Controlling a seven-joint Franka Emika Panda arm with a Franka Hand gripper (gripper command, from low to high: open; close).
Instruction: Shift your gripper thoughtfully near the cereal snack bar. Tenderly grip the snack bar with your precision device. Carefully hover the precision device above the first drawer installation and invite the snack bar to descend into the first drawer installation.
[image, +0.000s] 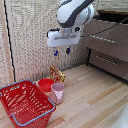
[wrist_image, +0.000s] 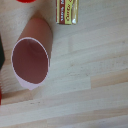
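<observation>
Claw (image: 62, 51) hanging high in the exterior view, blue-tipped fingers (image: 55, 52) spread apart with nothing between them, pointing down, well above the wooden floor (image: 95, 95). Directly beneath, standing upright near the floor's far edge against the woven wall (image: 35, 30): cereal snack bar (image: 57, 74), yellow-orange with red print, untouched. Just beside the bar, toward the exterior view's left, a red bowl (image: 46, 84); in front of the bar, a pink cup (image: 57, 92), upright and open-mouthed, close to both. Seen from the wrist view, cup mouth (wrist_image: 30, 63) wide and round, one end of the snack bar (wrist_image: 67, 12) apart from it at the picture's margin. Nearer the floor's front corner, a red basket (image: 25, 102) with a grey rim. At the exterior view's right, the brown dresser, its top drawer (image: 112, 20) pulled out and dark inside, lower drawers (image: 107, 42) with bar handles shut.
</observation>
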